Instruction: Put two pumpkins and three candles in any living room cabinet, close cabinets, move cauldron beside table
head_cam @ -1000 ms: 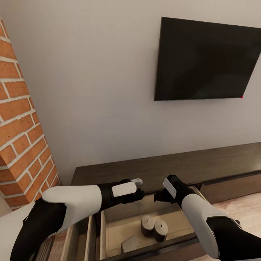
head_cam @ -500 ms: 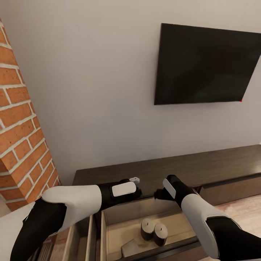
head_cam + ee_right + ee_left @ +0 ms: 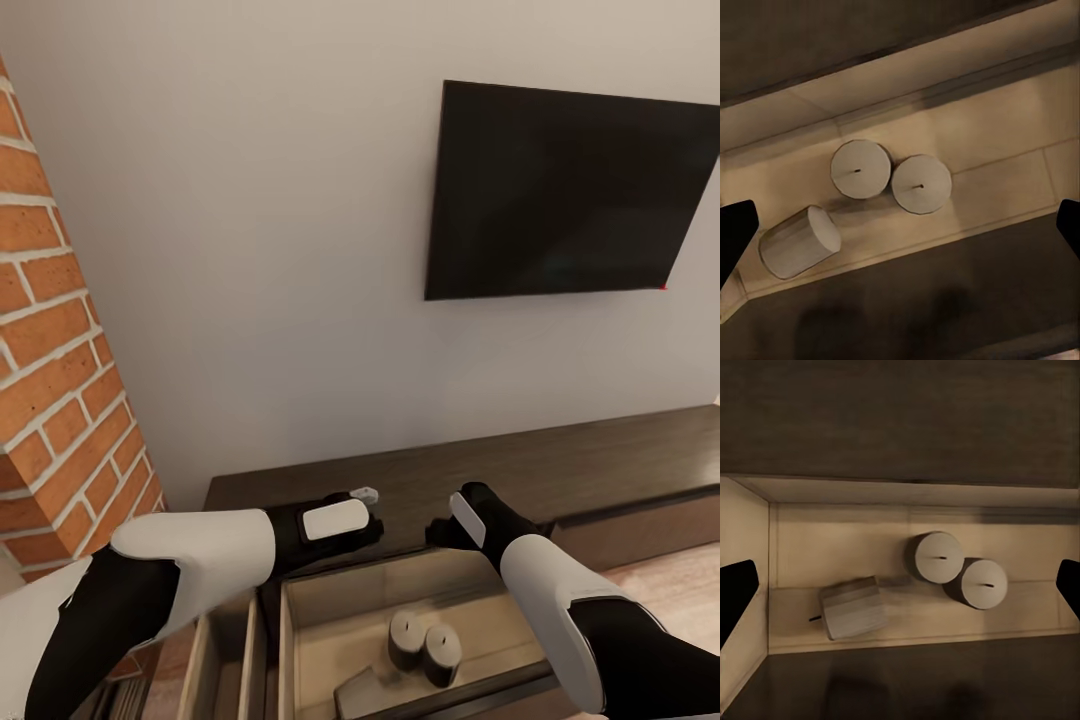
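Cabinet drawer open at 6 o'clock: two candles upright, touching; a third toppled at their 8 o'clock. TV at 2 o'clock.

Both arms bent inward, wrists near each other; left pincer and right pincer spread wide, empty.

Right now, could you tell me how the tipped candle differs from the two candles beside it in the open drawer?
The tipped candle lies on its side; the two candles stand upright. It lies alone, apart from them, while they stand touching. All look alike in shape and colour and sit inside the cabinet's open drawer.
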You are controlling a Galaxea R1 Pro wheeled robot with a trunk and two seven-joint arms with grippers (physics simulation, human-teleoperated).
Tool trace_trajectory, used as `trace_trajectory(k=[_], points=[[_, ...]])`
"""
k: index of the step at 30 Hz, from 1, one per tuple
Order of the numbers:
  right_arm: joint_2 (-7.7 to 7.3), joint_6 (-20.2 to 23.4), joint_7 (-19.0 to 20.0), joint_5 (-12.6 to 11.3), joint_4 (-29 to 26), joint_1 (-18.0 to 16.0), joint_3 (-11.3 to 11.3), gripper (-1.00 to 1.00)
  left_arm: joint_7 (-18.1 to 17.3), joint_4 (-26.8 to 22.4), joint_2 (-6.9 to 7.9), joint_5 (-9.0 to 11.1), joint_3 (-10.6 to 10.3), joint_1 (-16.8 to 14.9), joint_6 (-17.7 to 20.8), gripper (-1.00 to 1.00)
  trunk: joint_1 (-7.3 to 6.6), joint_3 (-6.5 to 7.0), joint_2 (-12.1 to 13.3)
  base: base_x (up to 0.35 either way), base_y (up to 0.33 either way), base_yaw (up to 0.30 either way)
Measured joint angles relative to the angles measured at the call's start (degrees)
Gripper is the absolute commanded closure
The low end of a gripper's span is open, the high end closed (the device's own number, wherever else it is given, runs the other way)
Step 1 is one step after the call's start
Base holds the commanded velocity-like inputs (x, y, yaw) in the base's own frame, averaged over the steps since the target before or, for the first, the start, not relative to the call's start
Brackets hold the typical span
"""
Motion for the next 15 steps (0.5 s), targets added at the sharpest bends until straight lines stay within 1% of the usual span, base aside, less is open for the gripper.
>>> trace_trajectory(k=[3,5,6,7,11,15], points=[[0.03,-0.84,0.01,0.0,-0.17,0.0,0.04,-1.0,-0.51,0.01,0.61,0.0,0.0,0.02,0.01,-1.0,-0.66,0.54,1.2,0.0,0.0,0.0],[0.09,-2.67,-0.04,0.01,-0.49,0.0,0.06,-1.0,-1.04,0.03,1.44,0.0,0.0,0.01,-0.03,-1.0,-1.1,0.9,2.01,0.0,0.0,0.0],[0.08,-3.12,-0.02,0.01,-0.54,0.0,0.07,-1.0,-1.17,0.05,1.6,0.0,0.0,0.01,-0.07,-1.0,-1.32,1.08,2.41,0.0,0.0,0.0],[0.09,-4.32,-0.06,0.04,-0.65,0.0,0.08,-1.0,-1.45,0.2,2.0,0.0,-0.04,0.0,-0.92,-1.0,-1.54,1.26,2.81,0.0,0.0,0.0],[0.05,-6.74,-0.26,0.27,-0.72,0.0,0.08,-1.0,-1.62,0.5,2.41,-0.02,-0.22,-0.01,-4.45,-1.0,-2.42,1.98,4.41,0.0,0.0,0.0],[0.16,-13.59,-0.29,1.69,-0.72,0.0,-0.03,-1.0,-1.64,1.74,2.31,-0.44,-0.57,0.01,-8.22,-1.0,-3.3,2.69,6.02,0.0,0.0,0.0]])
